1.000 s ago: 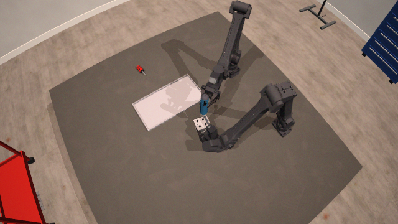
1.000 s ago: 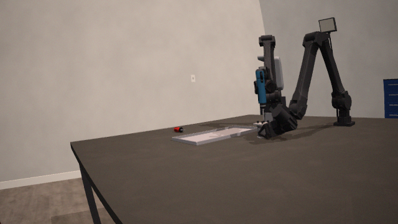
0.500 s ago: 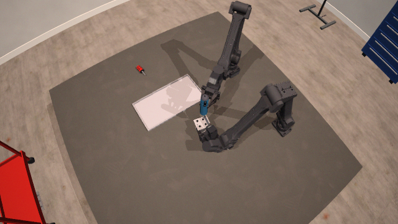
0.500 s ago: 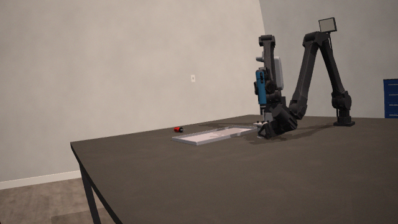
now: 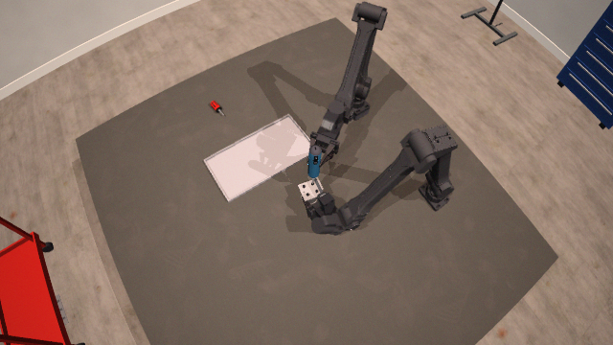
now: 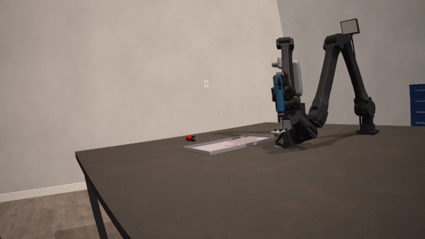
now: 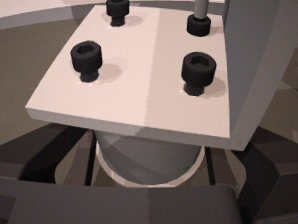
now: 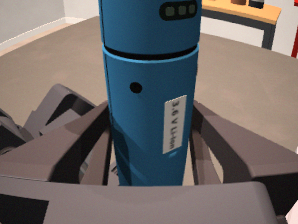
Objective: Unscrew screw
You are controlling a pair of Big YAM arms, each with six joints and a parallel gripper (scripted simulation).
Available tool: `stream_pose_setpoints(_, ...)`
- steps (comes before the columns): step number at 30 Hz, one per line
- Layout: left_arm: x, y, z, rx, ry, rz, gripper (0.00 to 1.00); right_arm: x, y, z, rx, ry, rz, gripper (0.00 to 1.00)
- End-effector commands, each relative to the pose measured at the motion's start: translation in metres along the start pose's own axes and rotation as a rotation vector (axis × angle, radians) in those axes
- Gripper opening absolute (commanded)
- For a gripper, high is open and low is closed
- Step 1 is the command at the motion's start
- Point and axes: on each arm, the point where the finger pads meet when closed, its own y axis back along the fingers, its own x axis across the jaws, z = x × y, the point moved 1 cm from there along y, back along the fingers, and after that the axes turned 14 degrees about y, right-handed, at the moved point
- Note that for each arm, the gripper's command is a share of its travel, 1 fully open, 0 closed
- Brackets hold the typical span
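The joint module (image 7: pixel 150 157) stands on the table under a white bracket plate (image 7: pixel 140 80) (image 5: pixel 308 190) (image 6: pixel 276 132). Several black screws sit in the plate. Three stand raised, for example one (image 7: pixel 86 57) at the near left. The far right screw (image 7: pixel 198 25) sits lower, and the screwdriver's bit (image 7: pixel 200 6) is on it. My left gripper (image 7: pixel 150 111) (image 5: pixel 314 205) (image 6: pixel 282 139) is low and closed around the module's grey cylinder. My right gripper (image 8: pixel 150 110) (image 5: pixel 322 152) (image 6: pixel 286 96) is shut on the blue electric screwdriver (image 8: pixel 145 95) (image 5: pixel 314 163) (image 6: pixel 279 96) and holds it upright over the plate.
A flat white tray (image 5: pixel 239 168) (image 6: pixel 216 146) lies on the table just beside the module. A small red hand screwdriver (image 5: pixel 215 106) (image 6: pixel 190 138) lies beyond the tray. A red cart (image 5: pixel 24 297) and a blue cabinet (image 5: pixel 591 67) stand off the table.
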Motion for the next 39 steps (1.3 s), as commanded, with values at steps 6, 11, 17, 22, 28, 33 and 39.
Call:
stream_pose_setpoints(6, 0.006, 0.0, 0.009, -0.009, -0.022, 0.006, 0.59, 0.001, -0.001, 0.021, -0.072, -0.015, -0.008, 0.42)
stream_pose_setpoints(11, 0.006, 0.0, 0.009, -0.009, -0.022, 0.006, 0.59, 0.003, -0.001, 0.013, -0.056, -0.015, -0.004, 0.42)
stream_pose_setpoints(17, 0.006, 0.0, 0.009, -0.009, -0.022, 0.006, 0.59, 0.003, -0.001, 0.013, -0.057, -0.014, -0.004, 0.42)
stream_pose_setpoints(22, 0.006, 0.0, 0.009, -0.009, -0.022, 0.006, 0.59, 0.002, -0.001, 0.016, -0.064, -0.014, -0.006, 0.42)
stream_pose_setpoints(28, 0.006, 0.0, 0.009, -0.009, -0.022, 0.006, 0.59, 0.003, -0.002, 0.013, -0.059, -0.014, -0.005, 0.42)
stream_pose_setpoints(33, 0.006, 0.0, 0.009, -0.009, -0.022, 0.006, 0.59, 0.003, 0.0, 0.012, -0.058, -0.014, -0.004, 0.42)
stream_pose_setpoints(39, 0.006, 0.0, 0.009, -0.009, -0.022, 0.006, 0.59, 0.003, 0.0, 0.013, -0.06, -0.014, -0.005, 0.42)
